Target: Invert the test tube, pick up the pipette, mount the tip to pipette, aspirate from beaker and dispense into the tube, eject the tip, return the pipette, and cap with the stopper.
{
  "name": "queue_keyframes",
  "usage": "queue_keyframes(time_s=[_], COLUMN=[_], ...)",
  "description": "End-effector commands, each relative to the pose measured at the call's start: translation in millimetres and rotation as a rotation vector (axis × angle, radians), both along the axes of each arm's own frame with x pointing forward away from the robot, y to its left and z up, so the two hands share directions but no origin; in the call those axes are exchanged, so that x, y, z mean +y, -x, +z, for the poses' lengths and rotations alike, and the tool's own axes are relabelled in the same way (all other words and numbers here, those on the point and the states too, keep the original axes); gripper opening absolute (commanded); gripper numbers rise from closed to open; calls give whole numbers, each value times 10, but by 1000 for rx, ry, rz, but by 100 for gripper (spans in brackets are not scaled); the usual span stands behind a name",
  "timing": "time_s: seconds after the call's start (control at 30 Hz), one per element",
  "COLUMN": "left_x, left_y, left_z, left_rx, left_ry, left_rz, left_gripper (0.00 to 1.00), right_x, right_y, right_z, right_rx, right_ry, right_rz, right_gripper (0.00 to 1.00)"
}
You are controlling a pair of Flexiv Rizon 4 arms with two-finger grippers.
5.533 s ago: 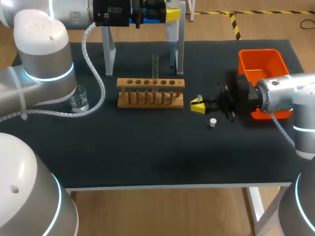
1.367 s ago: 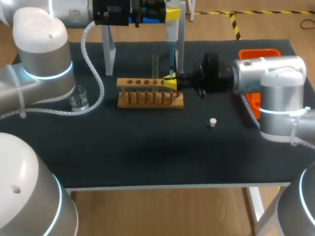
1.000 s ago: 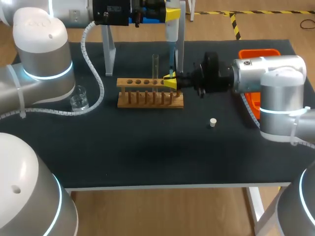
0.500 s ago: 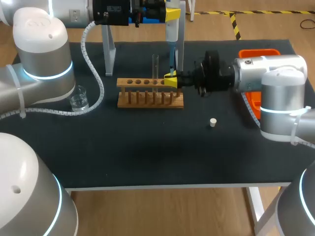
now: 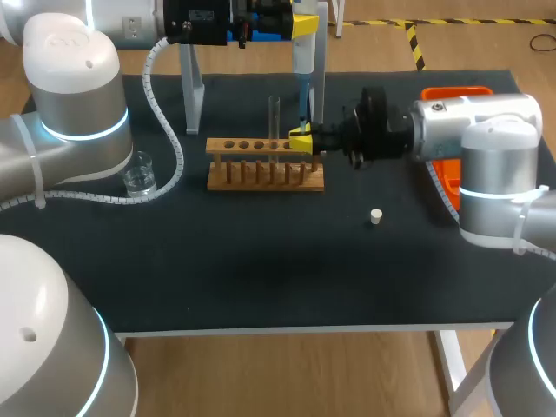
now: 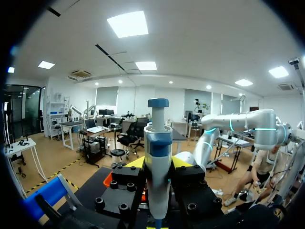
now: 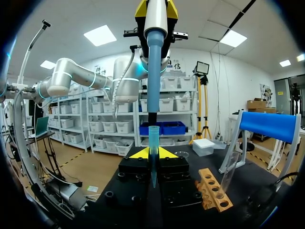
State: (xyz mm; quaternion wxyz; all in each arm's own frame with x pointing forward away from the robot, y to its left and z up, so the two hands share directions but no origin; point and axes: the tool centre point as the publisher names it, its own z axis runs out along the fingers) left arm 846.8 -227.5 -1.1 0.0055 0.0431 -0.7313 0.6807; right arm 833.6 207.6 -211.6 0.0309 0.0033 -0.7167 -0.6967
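Swung the right gripper (image 5: 301, 139) over from beside the small white stopper (image 5: 375, 216) to the right end of the wooden test-tube rack (image 5: 265, 165), then nudged it up a touch in the last second or so.

Left that stopper lying alone on the black table (image 5: 261, 269), nearest the front edge and well apart from the rest. Further back, got the rack with the clear glass test tube (image 5: 274, 111) standing upright in it, plus the small clear glass beaker (image 5: 139, 174) off to the rack's left.

Got the right fingers pinched narrow on the clear plastic pipette tip (image 7: 153, 143): long axis vertical, wide mouth up, point down. Farthest back, got the left gripper (image 6: 158, 164) clamped on the white-and-blue pipette (image 6: 157, 138), also vertical, plunger up, nozzle down.

Only seeing the line-up from the right wrist view: nozzle straight above the tip's mouth and right at it, can't tell whether touching. Only seeing the blue plunger button from the left wrist view. Hard to pick out the tip at all from the head view.
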Motion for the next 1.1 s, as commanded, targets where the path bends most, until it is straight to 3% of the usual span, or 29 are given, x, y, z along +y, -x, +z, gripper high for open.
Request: queue_keyframes(time_s=[0.03,1.1], left_x=[4,4], left_y=[-4,-4], left_z=[8,8], left_rx=[1,1], left_ry=[-3,-3], left_rz=[-2,-2], left_gripper=[0,0], right_x=[-7,-18], right_y=[0,-5], right_z=[13,76], right_rx=[2,-8], right_ry=[5,6], right_rz=[3,2], right_gripper=[0,0])
